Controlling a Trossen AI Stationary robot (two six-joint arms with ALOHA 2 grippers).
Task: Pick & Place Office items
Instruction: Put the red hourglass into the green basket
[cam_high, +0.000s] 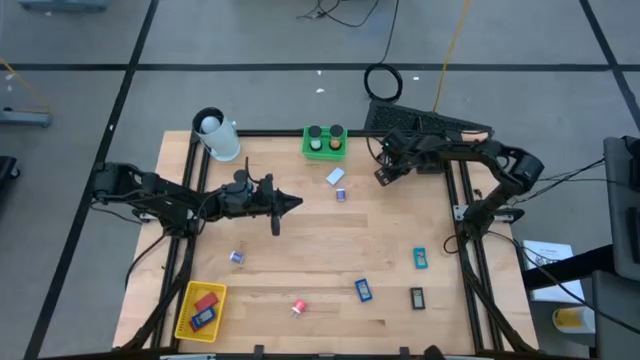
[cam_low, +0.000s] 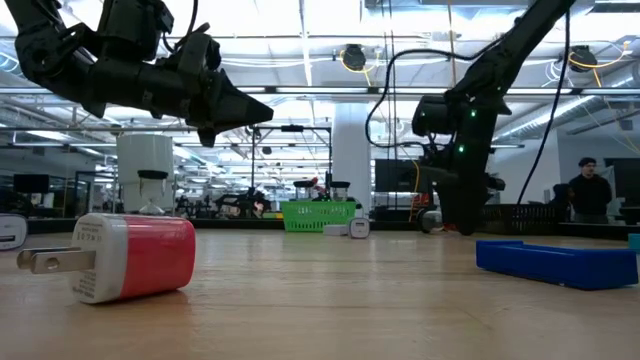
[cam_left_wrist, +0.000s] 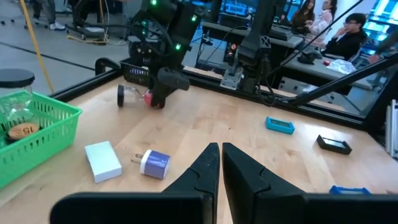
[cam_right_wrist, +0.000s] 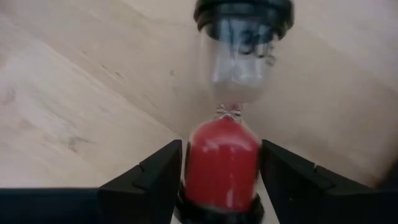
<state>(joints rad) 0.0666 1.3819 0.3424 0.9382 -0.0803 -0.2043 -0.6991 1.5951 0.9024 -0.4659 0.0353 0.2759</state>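
A small hourglass (cam_right_wrist: 227, 124) with red sand lies on the wood near the table's far right corner. My right gripper (cam_high: 384, 175) comes down on it from above and is closing around its red end. My left gripper (cam_high: 297, 203) hovers shut over the table's left middle, pointing level toward the right and holding nothing. Loose items lie on the wood: a white block (cam_high: 335, 176), a purple plug (cam_high: 341, 194), another purple plug (cam_high: 237, 257), a red plug (cam_high: 298, 308), a blue block (cam_high: 363, 290), a teal block (cam_high: 420, 258) and a black block (cam_high: 417, 297). My right gripper has the hourglass's red bulb (cam_right_wrist: 221, 158) and its near black cap (cam_right_wrist: 217, 211) between its two fingers, one on each side. The fingers slant down steeply from above. The hourglass runs away from the gripper, its clear bulb and far cap (cam_left_wrist: 121, 96) low over the wood.
A green basket (cam_high: 325, 143) with black cylinders stands at the far edge. A yellow basket (cam_high: 200, 308) holding a red and a blue piece sits at the near left corner. A white cylinder (cam_high: 215, 135) stands at the far left corner. People sit beyond the table.
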